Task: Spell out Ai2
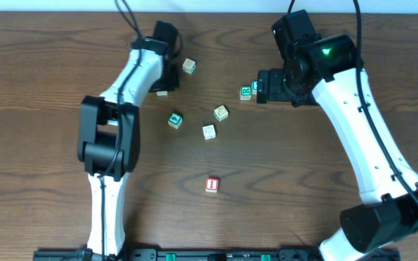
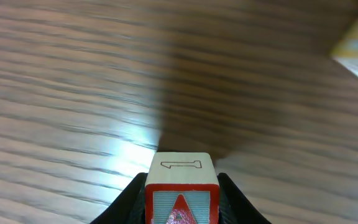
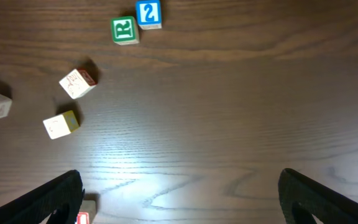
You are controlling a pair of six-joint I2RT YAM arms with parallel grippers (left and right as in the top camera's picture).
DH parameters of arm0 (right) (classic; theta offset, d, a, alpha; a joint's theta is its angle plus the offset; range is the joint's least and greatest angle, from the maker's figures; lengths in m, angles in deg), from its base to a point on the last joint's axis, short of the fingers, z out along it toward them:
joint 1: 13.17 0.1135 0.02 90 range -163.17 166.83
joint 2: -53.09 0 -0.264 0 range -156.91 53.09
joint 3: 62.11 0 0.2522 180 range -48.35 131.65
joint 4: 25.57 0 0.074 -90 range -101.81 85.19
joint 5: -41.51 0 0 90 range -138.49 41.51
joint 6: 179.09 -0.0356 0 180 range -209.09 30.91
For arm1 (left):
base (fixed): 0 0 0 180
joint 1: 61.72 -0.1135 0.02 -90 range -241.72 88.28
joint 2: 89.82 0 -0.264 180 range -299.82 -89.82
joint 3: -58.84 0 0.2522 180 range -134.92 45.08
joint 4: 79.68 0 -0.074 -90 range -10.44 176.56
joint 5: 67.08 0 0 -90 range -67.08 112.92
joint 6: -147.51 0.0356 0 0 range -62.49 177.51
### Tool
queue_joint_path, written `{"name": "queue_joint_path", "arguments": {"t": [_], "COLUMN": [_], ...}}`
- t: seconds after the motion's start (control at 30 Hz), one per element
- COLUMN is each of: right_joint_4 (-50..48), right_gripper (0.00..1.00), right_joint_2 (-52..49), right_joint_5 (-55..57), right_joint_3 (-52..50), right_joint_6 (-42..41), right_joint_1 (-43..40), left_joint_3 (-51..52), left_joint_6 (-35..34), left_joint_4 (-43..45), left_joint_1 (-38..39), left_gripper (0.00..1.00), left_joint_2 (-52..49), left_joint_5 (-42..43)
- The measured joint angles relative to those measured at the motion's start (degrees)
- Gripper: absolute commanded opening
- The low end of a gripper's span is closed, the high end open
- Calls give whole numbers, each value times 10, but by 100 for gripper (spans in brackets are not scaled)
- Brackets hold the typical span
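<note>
student: panel a, left wrist view. what is between your fingers?

arm: my left gripper [image 2: 181, 200] is clamped on the held block [image 2: 180, 177], one finger on each of two opposite side faces. in the overhead view it sits at the far left of the scatter. i cannot tell whether the cube rests on the table [image 2: 73, 93] or is lifted off it. the red-bordered face toward the camera shows a red peak that may be the top of an a, but i cannot read it for sure.

student: how does such a cube handle?

arm: i judge it light and rigid, probably painted wood. it should not crush, but the smooth faces can slip or pivot if i pinch near an edge. the best hold is pads centred on opposite flat faces, with the letter face left free.

student: panel b, the right side?

arm: my right gripper [image 3: 180, 196] is spread wide and carries nothing. the blue 2 block [image 3: 148, 14] lies on the table at the far edge of that view, touching or just beside the green r block [image 3: 125, 30]. that neighbour crowds one side, so i judge the free pair of faces the place to pinch. the red block [image 1: 211, 185] sits alone, well apart from the rest, toward my base.
</note>
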Motion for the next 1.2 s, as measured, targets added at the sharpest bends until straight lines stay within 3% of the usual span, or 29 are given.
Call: {"name": "queue_joint_path", "arguments": {"t": [0.27,0.73,1.2], "right_joint_4": [5,29,43], "right_gripper": [99,99,99], "right_joint_2": [0,0,0], "right_joint_5": [18,41,42], "right_joint_3": [0,0,0], "right_joint_6": [0,0,0], "right_joint_1": [0,-59,-59], "left_joint_3": [-2,-2,17], "left_joint_6": [3,-2,-28], "left_joint_4": [-42,-130,-215], "left_joint_1": [54,98,99], "left_gripper": [20,7,6], "left_joint_2": [2,6,8], "left_joint_5": [-2,30,-36]}}
